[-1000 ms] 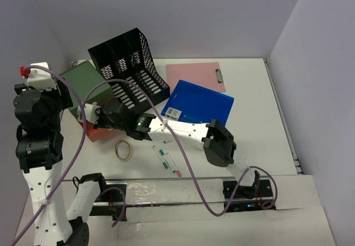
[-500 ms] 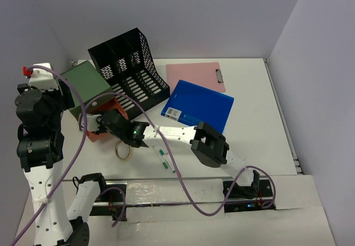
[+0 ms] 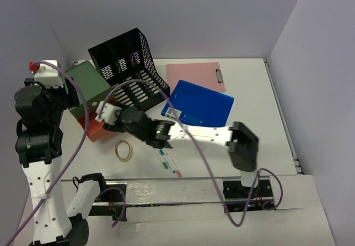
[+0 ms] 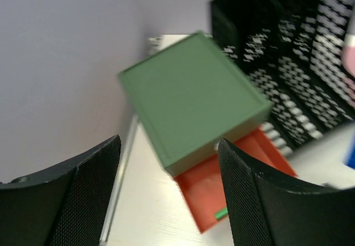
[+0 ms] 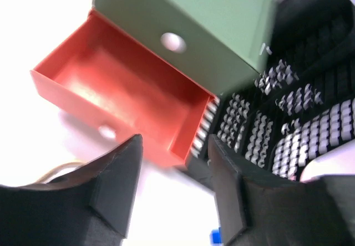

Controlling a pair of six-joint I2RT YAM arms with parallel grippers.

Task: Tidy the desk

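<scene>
The right hand (image 5: pixel 173 160), spread and holding nothing, hovers close to the open red drawer (image 5: pixel 119 93) of the green box (image 5: pixel 205 19) at the far left of the white tabletop (image 3: pixel 255 107), which fills the space between the walls (image 3: pixel 194 13) and looks rigid and fixed, so grip the light drawer's front wall instead.

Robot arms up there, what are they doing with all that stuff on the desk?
They are tidying the desk. The right gripper is open and empty, right in front of the red drawer, which is pulled out of the green box. The left gripper hovers open by that box, holding nothing. Pens and a tape ring lie loose on the desk.
</scene>
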